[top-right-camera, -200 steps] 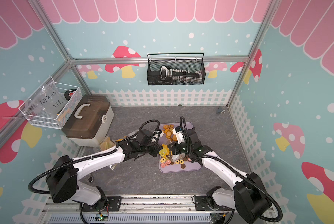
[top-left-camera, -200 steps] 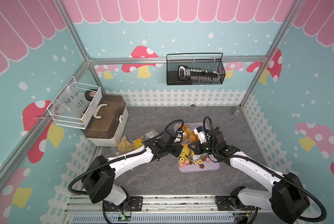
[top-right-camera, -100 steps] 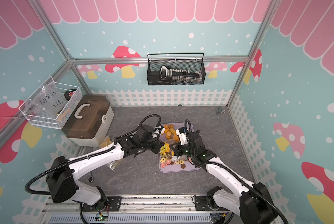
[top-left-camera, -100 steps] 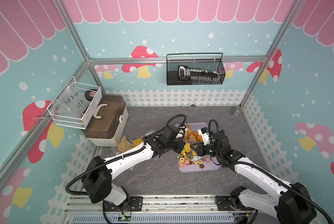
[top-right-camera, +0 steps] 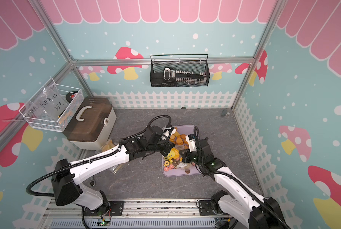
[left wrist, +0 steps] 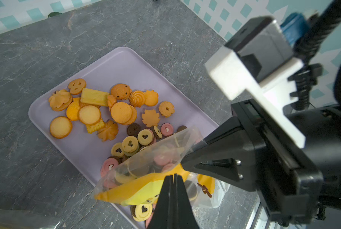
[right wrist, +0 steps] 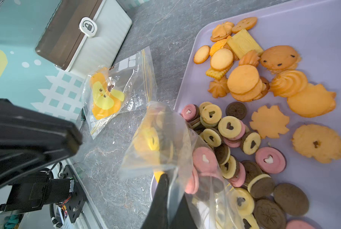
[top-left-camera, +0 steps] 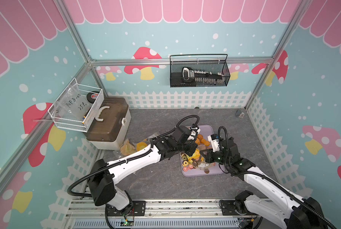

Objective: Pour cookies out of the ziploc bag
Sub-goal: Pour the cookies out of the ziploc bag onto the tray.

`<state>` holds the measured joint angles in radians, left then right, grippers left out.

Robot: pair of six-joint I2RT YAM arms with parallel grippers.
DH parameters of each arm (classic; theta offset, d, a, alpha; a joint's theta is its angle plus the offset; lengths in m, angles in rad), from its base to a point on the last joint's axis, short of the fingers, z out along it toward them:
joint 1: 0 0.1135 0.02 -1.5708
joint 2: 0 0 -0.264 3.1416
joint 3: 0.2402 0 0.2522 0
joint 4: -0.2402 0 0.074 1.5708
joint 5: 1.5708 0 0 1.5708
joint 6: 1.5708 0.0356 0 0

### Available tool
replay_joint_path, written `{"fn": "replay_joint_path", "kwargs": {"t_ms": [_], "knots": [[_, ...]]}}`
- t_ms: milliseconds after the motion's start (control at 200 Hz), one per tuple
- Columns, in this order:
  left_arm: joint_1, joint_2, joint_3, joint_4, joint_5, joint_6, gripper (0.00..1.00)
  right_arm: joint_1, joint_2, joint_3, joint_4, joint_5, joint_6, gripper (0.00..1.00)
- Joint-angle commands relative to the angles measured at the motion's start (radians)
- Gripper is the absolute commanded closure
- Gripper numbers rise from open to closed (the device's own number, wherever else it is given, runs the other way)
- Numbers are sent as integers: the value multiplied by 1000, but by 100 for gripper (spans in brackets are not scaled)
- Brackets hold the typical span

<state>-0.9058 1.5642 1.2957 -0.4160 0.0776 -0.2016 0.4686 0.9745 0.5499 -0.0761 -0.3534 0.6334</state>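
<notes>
Top views read as a clock face, 12 o'clock at the back fence.

**Table** [top-left-camera: 155,182]: grey, stone-veined, matt slab.

**Box** [top-left-camera: 108,123]: white ribbed case with a brown translucent lid, at 10 o'clock of the tray.

**Tray** [left wrist: 116,65]: lavender rectangular plastic tray with rounded corners and a smooth low rim, right of centre on the table.

**Ziploc bag** [left wrist: 155,158]: clear thin film with a yellow duck print, held above the tray's 6 o'clock half by the right gripper. Several cookies show through the film. Judged light, limp and slippery. It is best pinched at opposite corners of the closed end, so the mouth hangs down.

**Spare bag** [right wrist: 114,93]: the same printed film, flat on the table at 9 o'clock of the tray.

**Left gripper** [left wrist: 173,176]: black jaws pressed together, empty, above the bag.

**Right gripper** [right wrist: 164,175]: black jaws clamped on the clear film.

**Cookies** [right wrist: 243,79]: orange discs, flower-edged, swirled and oblong pieces lie toward 12 o'clock. Brown, pink and yellow sandwich rings with heart holes lie toward 6 o'clock. Judged rigid, dry and brittle, so a gentle shake suits better than squeezing.
</notes>
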Motion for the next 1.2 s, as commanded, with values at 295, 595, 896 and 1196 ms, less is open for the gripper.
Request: {"fn": "replay_joint_path", "kwargs": {"t_ms": [295,595,896,1196], "knots": [[81,-91,-164,128,30,14,1,-30,-39,-24,4,-12,-25,100],[153,-13,-181,218,311,242,1,-36,-39,-18,9,-32,-32,100],[199,138,-77,123,494,583,6,-40,-16,-13,34,-52,-37,100],[202,272,41,65,506,739,12,-45,-3,-7,46,-65,-35,100]]}}
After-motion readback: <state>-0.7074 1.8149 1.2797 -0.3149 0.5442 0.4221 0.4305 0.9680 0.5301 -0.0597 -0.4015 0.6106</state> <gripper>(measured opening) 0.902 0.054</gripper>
